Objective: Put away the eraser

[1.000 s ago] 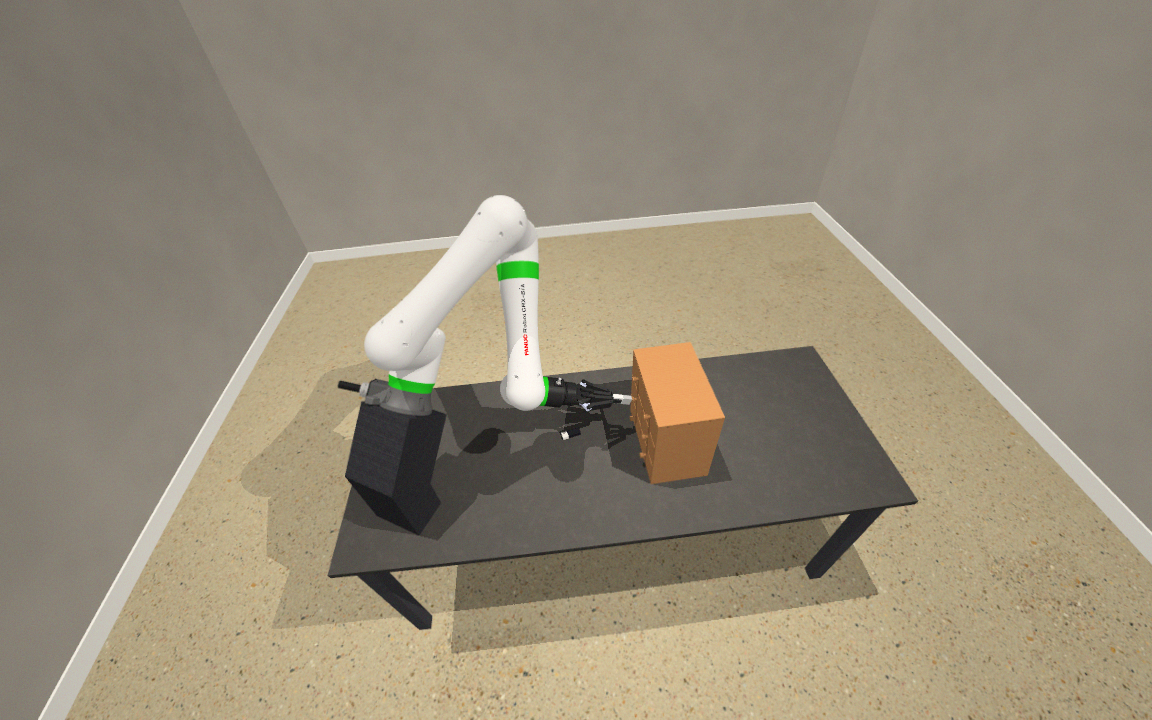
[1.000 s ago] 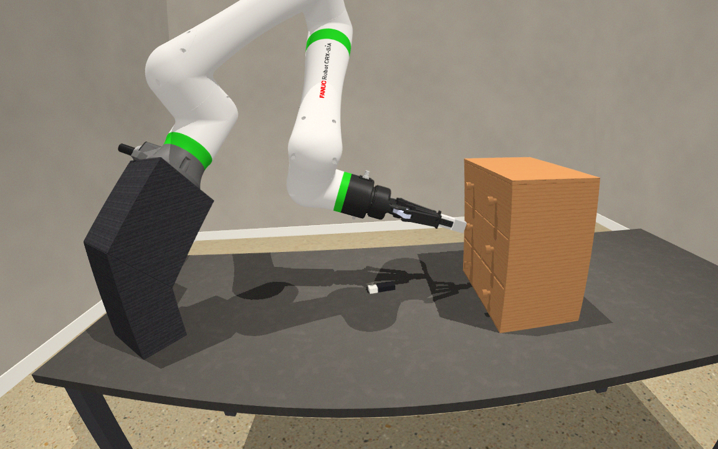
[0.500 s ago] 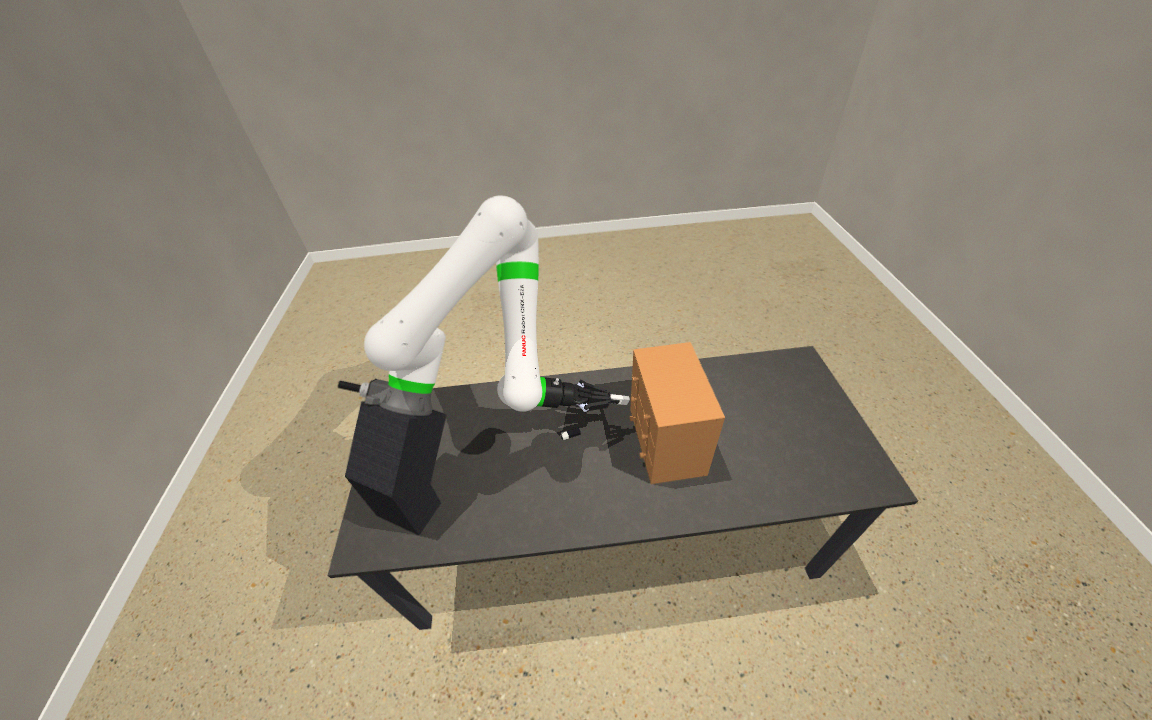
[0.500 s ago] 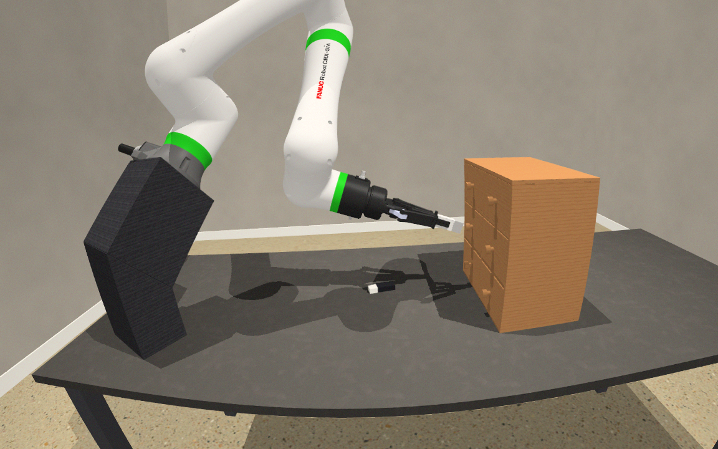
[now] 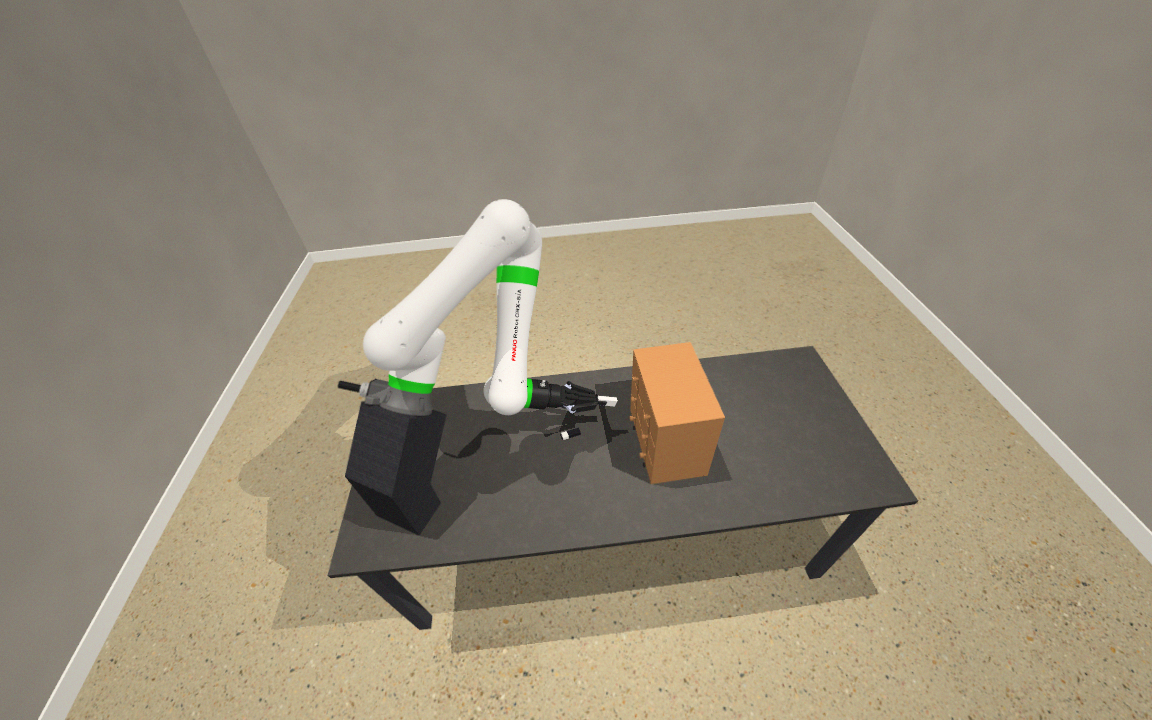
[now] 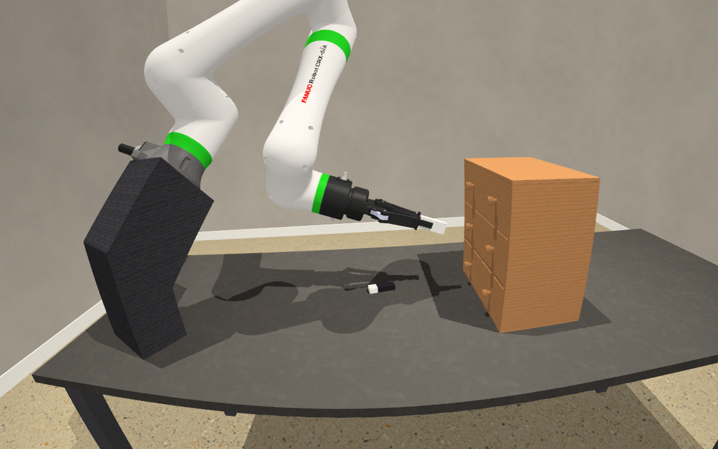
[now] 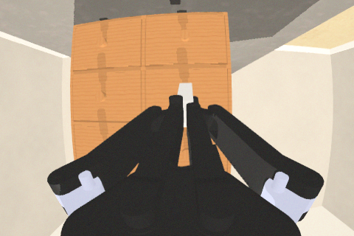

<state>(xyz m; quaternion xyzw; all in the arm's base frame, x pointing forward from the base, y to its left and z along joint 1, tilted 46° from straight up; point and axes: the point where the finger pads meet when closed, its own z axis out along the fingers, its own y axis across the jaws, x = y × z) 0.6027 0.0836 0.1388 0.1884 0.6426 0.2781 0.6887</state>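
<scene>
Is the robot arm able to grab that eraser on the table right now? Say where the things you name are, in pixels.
Probably not right away: its gripper (image 5: 607, 400) (image 6: 427, 223) (image 7: 186, 93) looks shut and points at the chest (image 5: 686, 385) (image 6: 551, 251) (image 7: 107, 56). Nothing seems to cover the eraser (image 5: 569, 434) (image 6: 382, 287), though.

Gray walls (image 5: 562, 116) (image 6: 434, 100) (image 7: 284, 99) around speckled floor (image 5: 562, 617) (image 6: 172, 424) (tan)
</scene>
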